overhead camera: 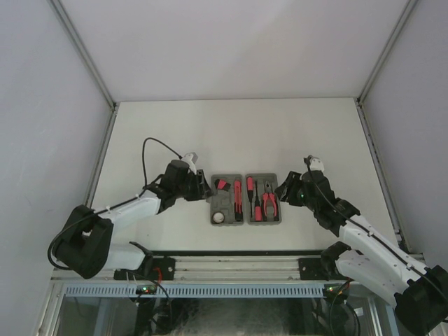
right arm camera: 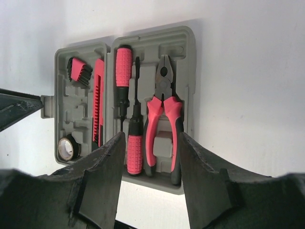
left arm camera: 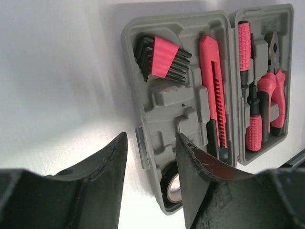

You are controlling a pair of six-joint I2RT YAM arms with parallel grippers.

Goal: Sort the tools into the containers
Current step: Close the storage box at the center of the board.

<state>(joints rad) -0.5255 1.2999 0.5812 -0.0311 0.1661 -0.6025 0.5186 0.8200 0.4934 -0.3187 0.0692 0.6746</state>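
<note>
A bare white bench (overhead camera: 210,133) boxed in by plain pale walls (overhead camera: 42,105) carries everything here. The left claw (left arm camera: 151,139) hangs low over bare bench just off the outer side of the left tray (left arm camera: 167,114), its fingers parted about halfway with nothing between them. The right claw (right arm camera: 152,138) sits just beside the outer side of the right tray (right arm camera: 188,57), jaws middling-wide and empty. Whether it touches the rim I cannot tell. Between the two claws the trays lie touching, side by side, as one grey slab in the middle of the bench. In the left tray a dark ring (left arm camera: 174,187) lies in the near recess, a pink-bodied knife (left arm camera: 212,81) runs along the inner edge, and a fan of black hex keys (left arm camera: 162,59) in a pink holder fills the far corner. One moulded recess in the middle looks vacant. In the right tray two screwdrivers (right arm camera: 125,67) lie head to tail beside the pliers (right arm camera: 153,129), each seated in its own hollow. I can see no tool loose on the bench, so the sorting looks all but finished and the step in hand seems the closing one. The next move likely calls for closing the left claw on the outer edge of the left tray.
</note>
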